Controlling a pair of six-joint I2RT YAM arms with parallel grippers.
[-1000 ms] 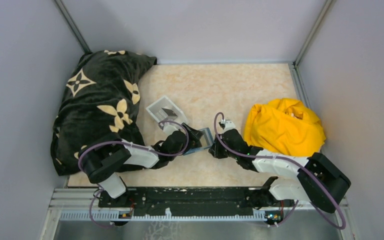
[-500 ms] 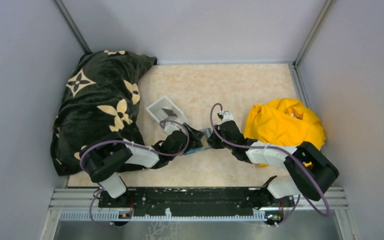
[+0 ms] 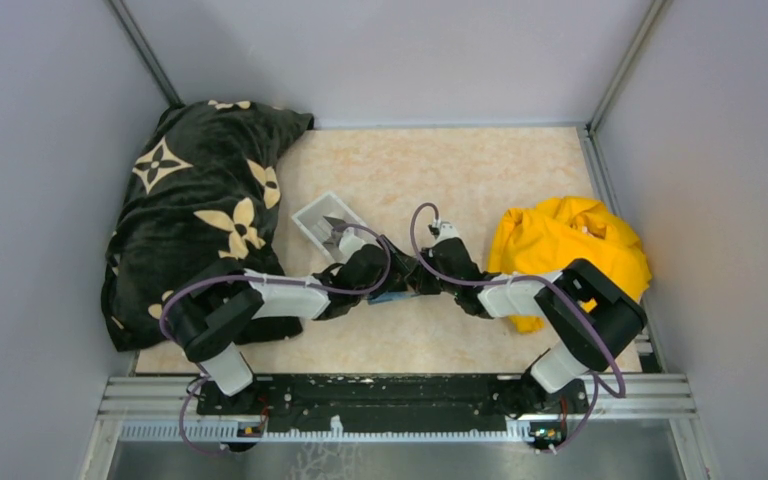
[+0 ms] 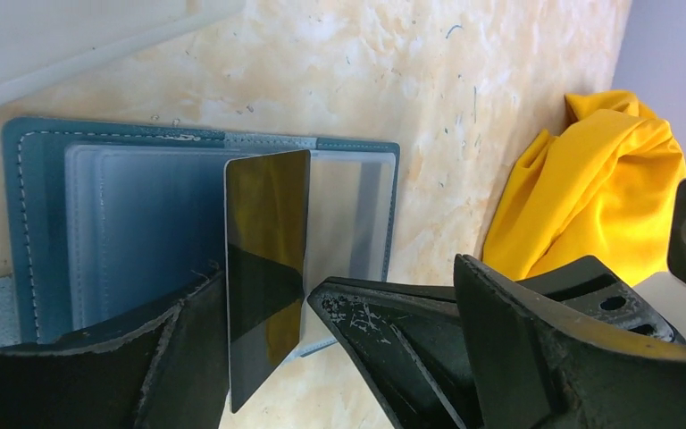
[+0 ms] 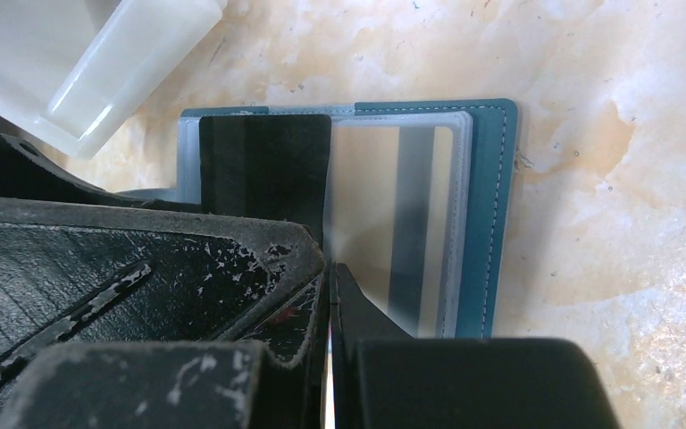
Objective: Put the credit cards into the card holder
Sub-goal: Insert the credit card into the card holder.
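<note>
On the marbled table [image 4: 366, 71] the card holder [image 4: 40, 223] is laid open. A credit card [image 4: 266, 250] is held upright over it in the shut right gripper. The left gripper is spread wide close beside the card.

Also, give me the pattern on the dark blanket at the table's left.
The soft black blanket bears cream flower motifs; clearest in the top external view.

Boxed in on three sides by plain grey walls [image 3: 390, 55], metal posts [image 3: 146, 52] at the far corners — beige marbled tabletop [image 3: 460, 170] below, black rail [image 3: 390, 395] along its near edge. Lit softly, evenly.
</note>
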